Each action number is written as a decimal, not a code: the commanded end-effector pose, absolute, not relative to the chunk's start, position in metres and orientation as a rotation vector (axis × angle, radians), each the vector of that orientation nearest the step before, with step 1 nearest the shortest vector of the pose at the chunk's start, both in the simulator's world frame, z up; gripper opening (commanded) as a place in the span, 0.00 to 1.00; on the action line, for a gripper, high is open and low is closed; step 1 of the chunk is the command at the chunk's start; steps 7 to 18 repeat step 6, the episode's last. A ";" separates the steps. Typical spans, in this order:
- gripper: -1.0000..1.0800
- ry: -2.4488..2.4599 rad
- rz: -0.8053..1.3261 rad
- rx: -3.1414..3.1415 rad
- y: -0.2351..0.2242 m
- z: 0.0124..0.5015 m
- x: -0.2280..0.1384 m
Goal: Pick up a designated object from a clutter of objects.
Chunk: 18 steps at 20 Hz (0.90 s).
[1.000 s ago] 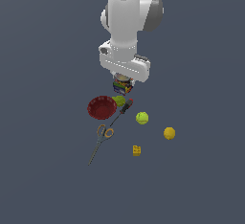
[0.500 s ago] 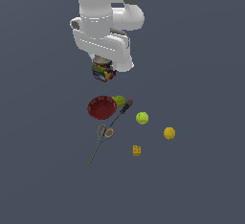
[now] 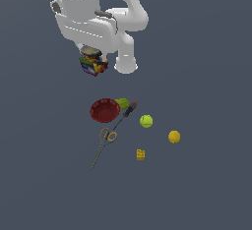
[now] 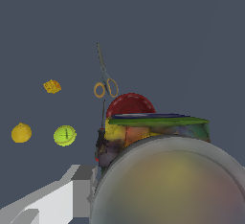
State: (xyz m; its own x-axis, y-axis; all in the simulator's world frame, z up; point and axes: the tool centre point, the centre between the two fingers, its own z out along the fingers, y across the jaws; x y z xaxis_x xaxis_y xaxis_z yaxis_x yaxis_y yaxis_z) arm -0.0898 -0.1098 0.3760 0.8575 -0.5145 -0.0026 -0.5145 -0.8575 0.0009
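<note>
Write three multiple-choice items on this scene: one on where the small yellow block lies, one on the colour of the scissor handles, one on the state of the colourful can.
1. The small yellow block lies
A. inside the round red bowl
B. apart on the floor, nearer the camera than the bowl in the exterior view
C. in the gripper

2. The handles of the scissors are
A. orange
B. blue
C. white

3. The short cylindrical can with a multicoloured label is
A. lying beside the yellow-green ball
B. standing in the bowl
C. held aloft in the gripper

Key: 1 B, the block sits alone below the bowl in that view; 2 A, both loops show orange; 3 C, it hangs at the gripper well above the clutter.
</note>
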 end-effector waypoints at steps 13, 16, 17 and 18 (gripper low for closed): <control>0.00 -0.836 0.000 3.028 -0.113 0.382 -0.088; 0.00 -0.836 0.000 3.028 -0.113 0.382 -0.088; 0.00 -0.836 0.000 3.028 -0.113 0.382 -0.088; 0.00 -0.836 0.000 3.028 -0.113 0.382 -0.088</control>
